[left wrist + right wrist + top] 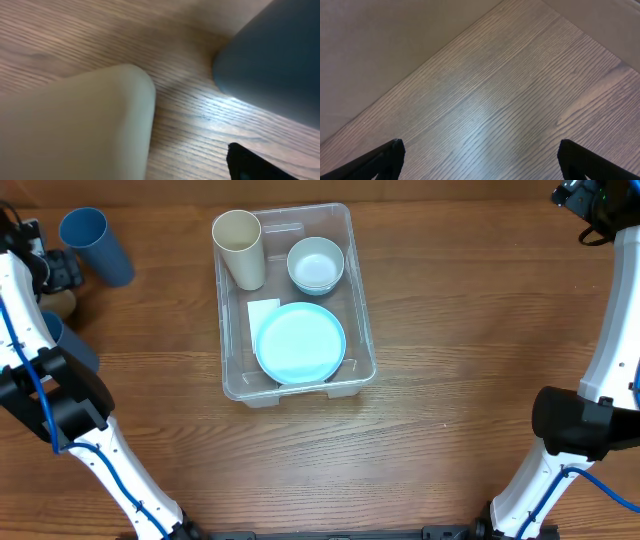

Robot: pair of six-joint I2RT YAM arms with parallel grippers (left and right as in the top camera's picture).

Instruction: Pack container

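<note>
The clear container (362, 320) stands mid-table and holds an upright beige cup (240, 248), a pale bowl (316, 264) and a light blue plate (299, 343); its white label (263, 310) shows on the base. My left gripper (58, 275) is at the far left edge, low over a second beige cup (60, 306). In the left wrist view this cup (75, 125) fills the left side and hides one finger. The gripper (160, 170) is open, and I cannot tell whether it touches the cup. My right gripper (588, 200) (480, 150) is open and empty at the far right corner.
A blue cup (97, 245) stands at the back left, close to my left gripper, and shows in the left wrist view (275, 65). Another blue cup (62, 340) is partly hidden under the left arm. The table's back edge (445, 45) is near the right gripper.
</note>
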